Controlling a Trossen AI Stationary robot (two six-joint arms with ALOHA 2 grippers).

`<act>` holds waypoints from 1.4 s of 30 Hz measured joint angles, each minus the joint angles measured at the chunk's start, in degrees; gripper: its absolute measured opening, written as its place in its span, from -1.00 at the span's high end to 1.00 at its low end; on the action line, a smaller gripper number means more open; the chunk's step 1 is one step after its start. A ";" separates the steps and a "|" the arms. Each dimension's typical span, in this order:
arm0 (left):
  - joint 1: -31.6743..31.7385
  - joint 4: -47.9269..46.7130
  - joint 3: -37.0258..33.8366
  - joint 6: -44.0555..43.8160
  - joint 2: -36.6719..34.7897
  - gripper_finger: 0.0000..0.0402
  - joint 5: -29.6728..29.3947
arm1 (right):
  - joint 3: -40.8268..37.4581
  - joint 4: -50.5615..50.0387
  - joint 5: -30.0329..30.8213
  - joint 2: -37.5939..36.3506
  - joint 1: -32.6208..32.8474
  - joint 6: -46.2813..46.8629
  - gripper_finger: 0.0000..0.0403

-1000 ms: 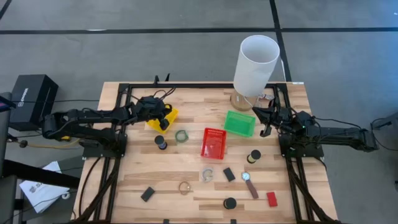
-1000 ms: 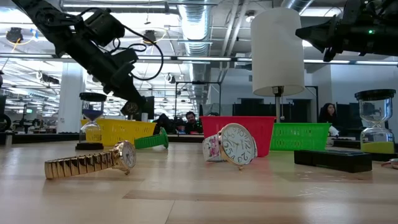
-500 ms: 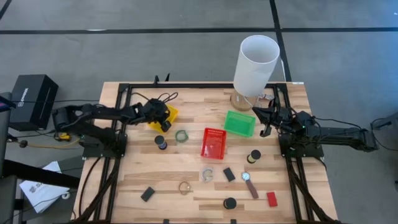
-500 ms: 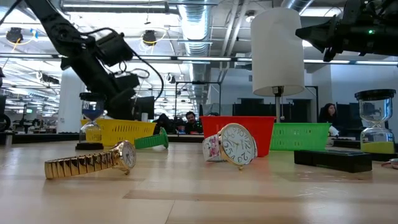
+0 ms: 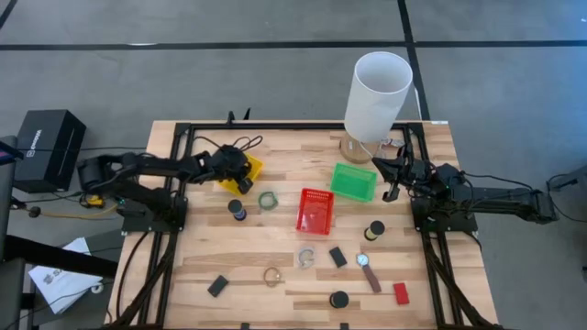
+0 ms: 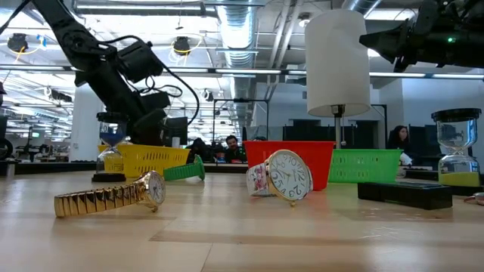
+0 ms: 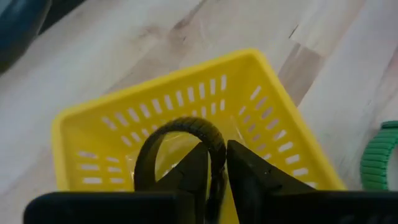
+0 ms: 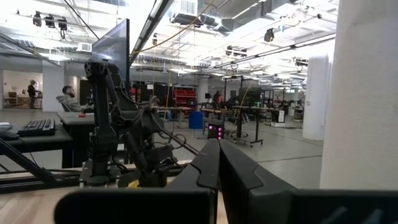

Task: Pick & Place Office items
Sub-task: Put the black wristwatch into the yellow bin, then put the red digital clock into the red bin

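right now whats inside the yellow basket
A black ring hangs inside the yellow basket, pinched between the left gripper fingers. Part of the basket floor under the gripper is covered, so anything there cannot be seen.

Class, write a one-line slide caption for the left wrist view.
Left gripper holds a black ring between its fingers over the yellow basket, a green band lying beside it.

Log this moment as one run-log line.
left gripper: over yellow basket, black ring between fingers | right gripper: shut, waiting by green basket
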 joint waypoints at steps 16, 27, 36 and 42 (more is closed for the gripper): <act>-0.24 0.61 0.00 0.00 -2.81 0.63 0.19 | 0.00 0.00 0.00 -0.02 -0.01 0.17 0.99; -5.02 0.75 -0.02 -1.69 -16.02 0.63 2.36 | 0.00 -0.01 -0.41 0.00 0.30 0.17 0.99; -11.49 1.23 0.00 -1.89 -22.87 0.63 2.38 | 0.00 1.31 -0.44 1.07 0.59 0.17 0.65; -14.75 4.88 0.00 -1.90 -23.12 0.63 2.41 | 0.00 1.33 -2.41 3.31 0.59 0.18 0.30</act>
